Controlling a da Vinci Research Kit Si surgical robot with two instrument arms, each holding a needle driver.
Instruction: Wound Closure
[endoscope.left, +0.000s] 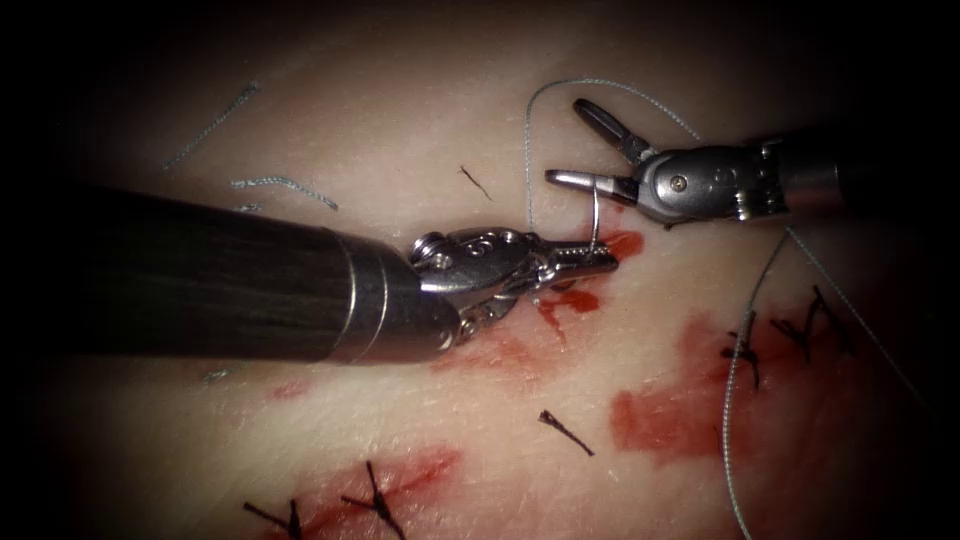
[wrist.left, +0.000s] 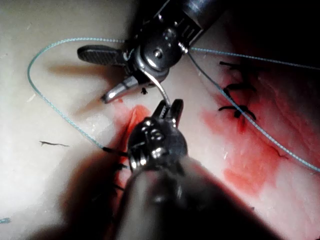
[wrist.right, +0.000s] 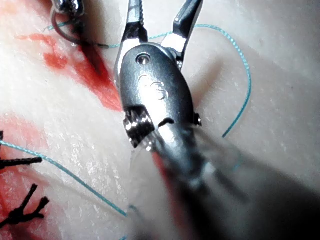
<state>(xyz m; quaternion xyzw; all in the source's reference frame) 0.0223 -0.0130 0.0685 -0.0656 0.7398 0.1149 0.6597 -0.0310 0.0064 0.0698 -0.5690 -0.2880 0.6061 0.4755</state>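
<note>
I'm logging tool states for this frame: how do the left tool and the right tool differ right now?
The left tool has its jaws shut on the needle, while the right tool has its jaws spread wide and holds nothing. The left tool's tip lies low at the red fluid; the right tool sits beside the needle's upper end. Both are needle drivers.

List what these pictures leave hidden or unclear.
- Needle's thread end: in the endoscope view, hidden behind the left tool, shut on the needle.
- Thread: cut off by the endoscope view's bottom edge.
- Right tool, open and empty: its shaft is blurred in the right wrist view.
</note>
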